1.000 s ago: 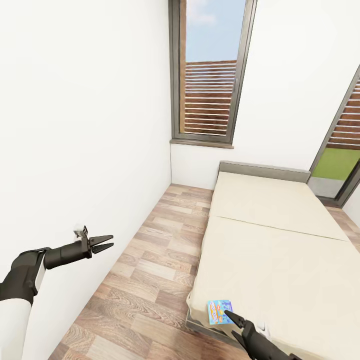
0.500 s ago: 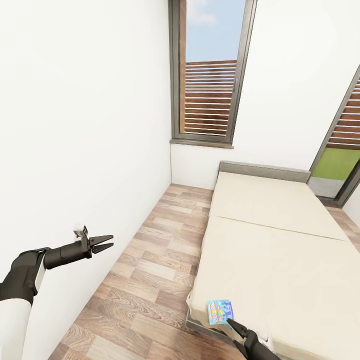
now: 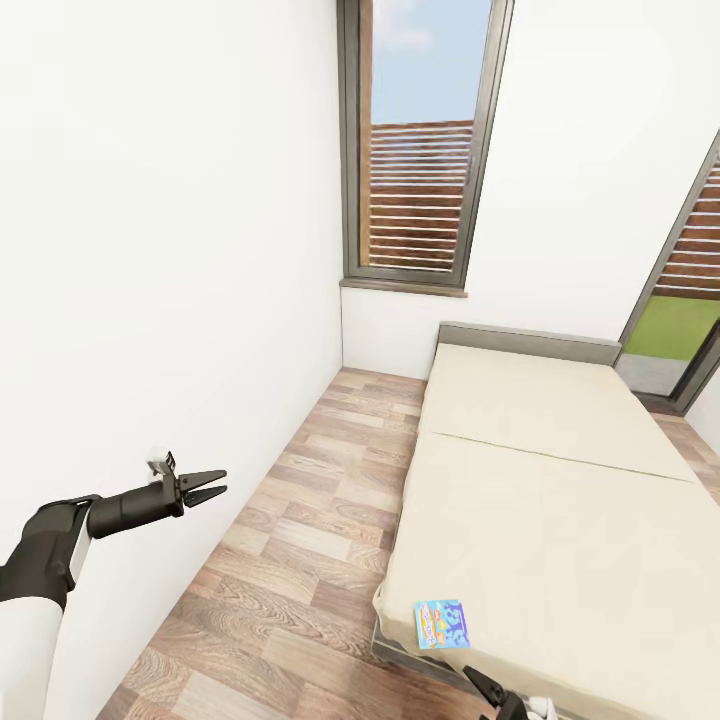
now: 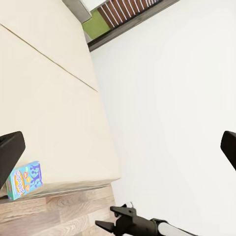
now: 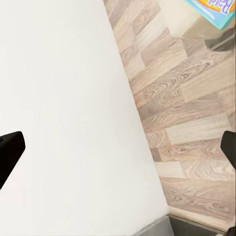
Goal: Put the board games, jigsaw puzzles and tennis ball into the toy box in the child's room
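One small blue printed board game box (image 3: 442, 623) is lying flat near the foot corner of the low beige-covered bed (image 3: 560, 480), with both grippers standing off it.

You are looking at what I judge to be a light, stiff, thin cardboard box with a slick printed face; it is sitting close to the mattress edge, so take it across a short side or by the overhanging-side edge rather than pressing down on the soft cover. Your right gripper (image 3: 480, 685) is showing just below the box in the head view, near but apart from it, fingertips spread wide in its wrist view. Your left gripper (image 3: 205, 488) is hanging over the wood-grain floor (image 3: 300, 560) beside the white wall (image 3: 150, 250), well apart from the box, jaws parted and holding nothing.
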Controlling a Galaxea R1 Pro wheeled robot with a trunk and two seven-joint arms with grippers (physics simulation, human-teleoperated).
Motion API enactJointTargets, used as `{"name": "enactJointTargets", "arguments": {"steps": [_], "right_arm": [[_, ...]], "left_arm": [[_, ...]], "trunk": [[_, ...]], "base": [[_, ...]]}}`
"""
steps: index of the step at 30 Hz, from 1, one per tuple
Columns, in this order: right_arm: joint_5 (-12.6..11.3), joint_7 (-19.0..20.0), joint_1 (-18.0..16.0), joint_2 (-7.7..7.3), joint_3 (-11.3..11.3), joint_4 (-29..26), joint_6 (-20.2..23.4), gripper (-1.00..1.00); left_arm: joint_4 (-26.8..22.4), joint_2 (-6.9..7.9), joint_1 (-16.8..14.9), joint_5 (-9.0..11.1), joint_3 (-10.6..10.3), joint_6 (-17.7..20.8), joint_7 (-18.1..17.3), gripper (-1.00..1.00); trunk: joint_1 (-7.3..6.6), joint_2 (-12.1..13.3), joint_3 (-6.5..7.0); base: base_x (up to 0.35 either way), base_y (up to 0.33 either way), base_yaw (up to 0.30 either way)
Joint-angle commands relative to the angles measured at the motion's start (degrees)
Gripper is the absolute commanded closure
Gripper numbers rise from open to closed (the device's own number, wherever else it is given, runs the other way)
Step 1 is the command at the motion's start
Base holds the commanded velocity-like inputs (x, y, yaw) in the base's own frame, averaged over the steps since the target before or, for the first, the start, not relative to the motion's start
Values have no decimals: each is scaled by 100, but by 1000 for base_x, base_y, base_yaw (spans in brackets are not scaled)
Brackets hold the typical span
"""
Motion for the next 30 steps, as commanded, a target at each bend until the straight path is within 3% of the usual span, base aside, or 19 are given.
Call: {"name": "enactJointTargets", "arguments": {"steps": [1, 5, 9, 13, 23, 30], "right_arm": [[-34, -11, -7, 6, 30, 26, -168, -100], [39, -59, -9, 50, 44, 61, -609, -100], [147, -86, -14, 202, 21, 95, -1264, -100], [180, -87, -58, 241, 7, 258, -1437, -100], [202, -103, -734, 279, 46, 736, -1368, -100], [210, -109, -985, 318, 52, 969, -1153, -100]], "left_arm": [[-5, -4, -7, -61, 16, 60, -48, -100], [-5, -8, -7, -58, 16, 60, -48, -100], [-5, -13, -7, -61, 10, 60, -48, -100], [-5, -13, -6, -61, 13, 60, -48, -100], [-5, -20, -4, -61, 8, 60, -48, -100], [-5, -21, -4, -61, 11, 60, -48, -100]], "trunk": [[3, -12, -12], [3, -12, -12], [3, -12, -12], [3, -12, -12], [3, -12, -12], [3, -12, -12]], "base": [[0, 0, 0], [0, 0, 0], [0, 0, 0], [0, 0, 0], [0, 0, 0], [0, 0, 0]]}}
